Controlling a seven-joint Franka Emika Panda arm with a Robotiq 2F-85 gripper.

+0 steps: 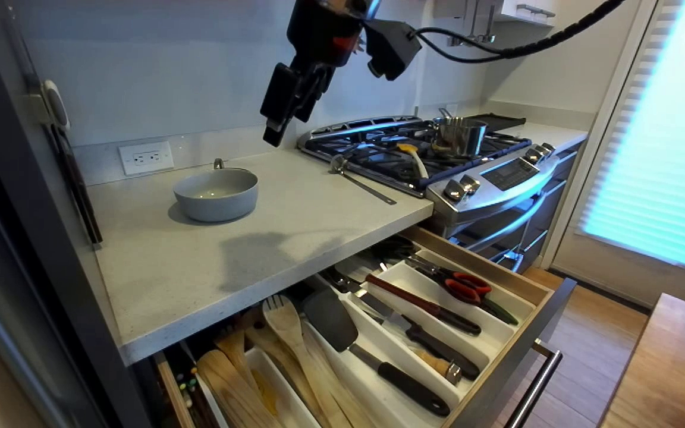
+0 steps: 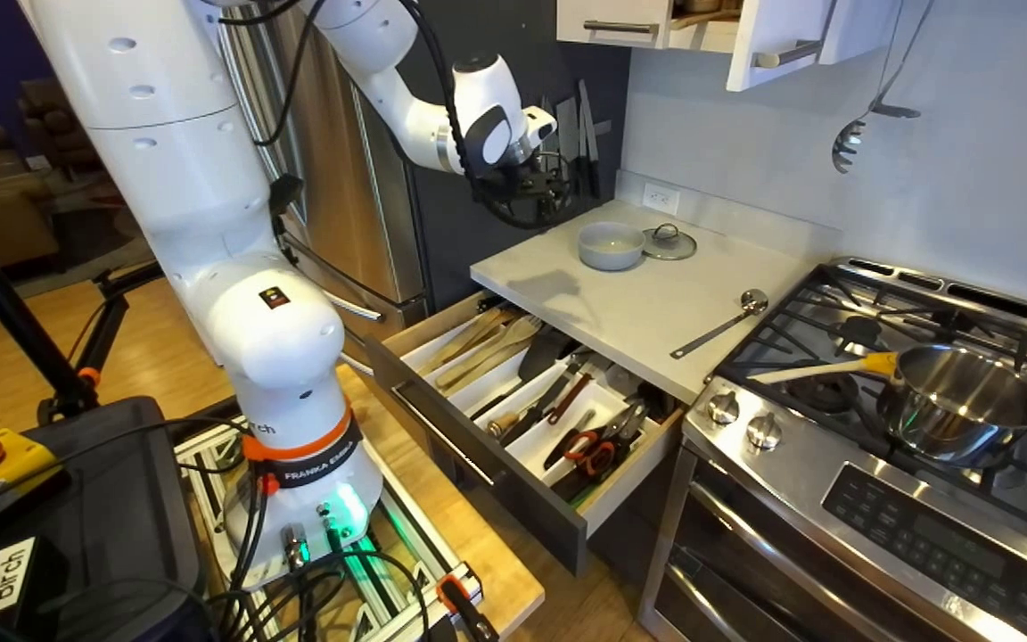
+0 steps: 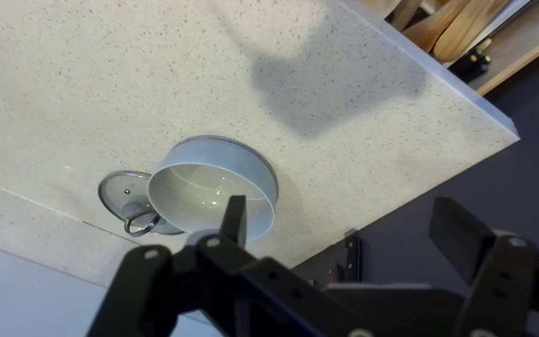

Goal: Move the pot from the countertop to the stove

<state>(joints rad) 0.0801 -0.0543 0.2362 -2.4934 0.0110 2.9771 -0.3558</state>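
The pot, grey and bowl-shaped, stands on the countertop in both exterior views (image 1: pixel 461 138) (image 2: pixel 959 415). The stove (image 1: pixel 497 189) also shows in an exterior view (image 2: pixel 799 513). The pale countertop (image 1: pixel 164 285) lies beside it and shows in an exterior view (image 2: pixel 634 316) and the wrist view (image 3: pixel 87 89). My gripper (image 1: pixel 289 122) is raised over the countertop, clear of the pot. In the wrist view the gripper (image 3: pixel 339 206) has its fingers wide apart with nothing between them. The pot is in the wrist view.
The grey bowl-shaped pot (image 1: pixel 217 199) sits on the countertop, with a glass lid (image 2: pixel 672 242) beside it. A long metal ladle (image 1: pixel 369 187) lies near the stove. A yellow-headed spatula (image 2: pixel 821 368) lies on the grates. An open utensil drawer (image 2: pixel 513 477) juts out below the countertop.
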